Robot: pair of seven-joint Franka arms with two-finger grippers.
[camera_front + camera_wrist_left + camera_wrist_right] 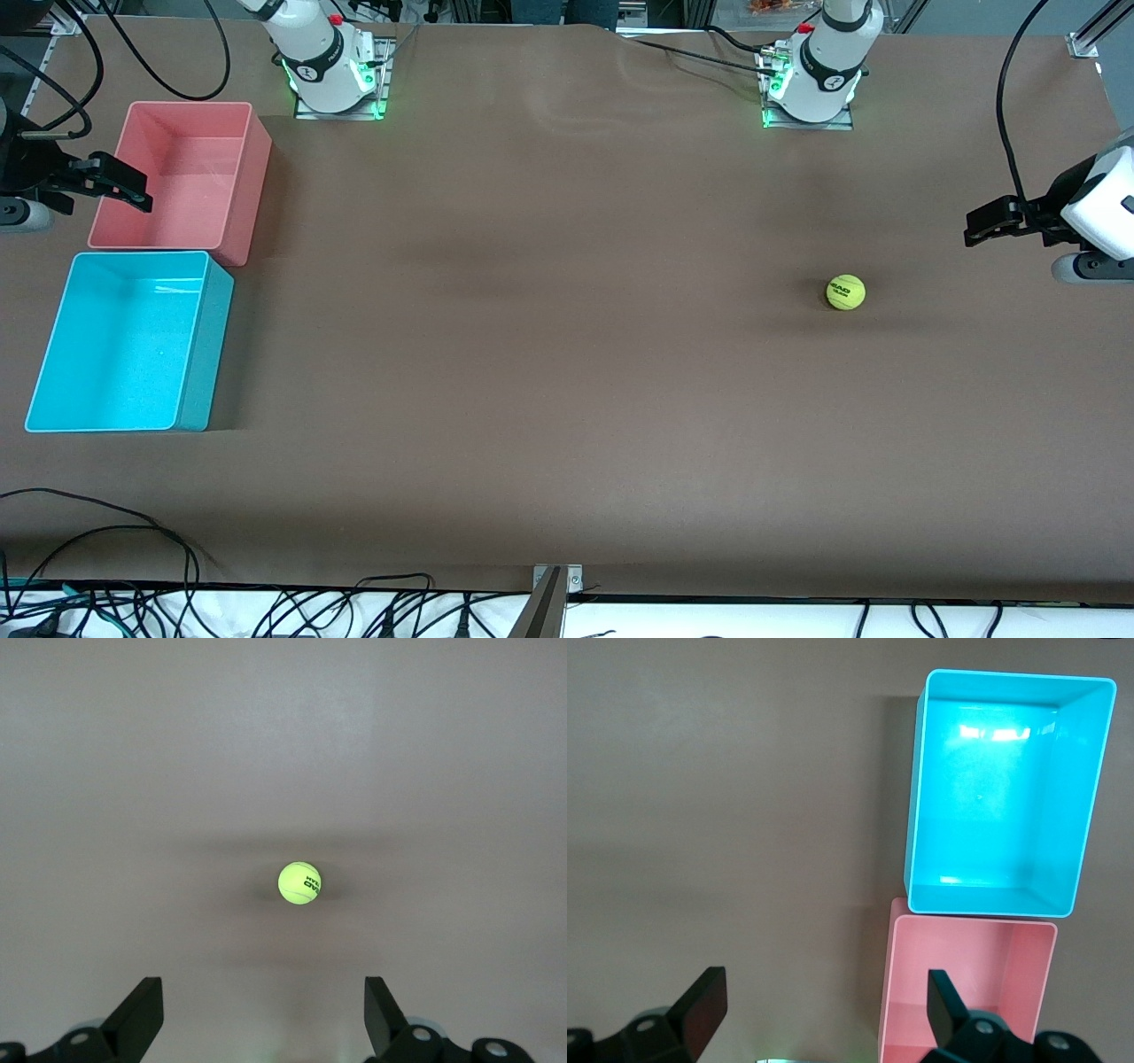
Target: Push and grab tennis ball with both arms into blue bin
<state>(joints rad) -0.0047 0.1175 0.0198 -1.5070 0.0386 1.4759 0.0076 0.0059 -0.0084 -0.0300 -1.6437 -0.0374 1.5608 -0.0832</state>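
The yellow-green tennis ball (845,291) lies on the brown table toward the left arm's end, well apart from both bins. My left gripper (974,227) hangs open above the table's end, beside the ball and not touching it. In the left wrist view the ball (299,882) lies ahead of the open left gripper (263,992), with nothing between the fingers. The blue bin (205,354) stands empty at the right arm's end. My right gripper (133,184) hangs open and empty by the pink bin; the right wrist view shows the right gripper (824,988) and the blue bin (1001,824).
A pink bin (251,182), also empty, stands against the blue bin, farther from the front camera; in the right wrist view the pink bin (966,983) sits under one finger. Cables run along the table's near edge (133,532). The two arm bases (332,84) (811,89) stand at the back.
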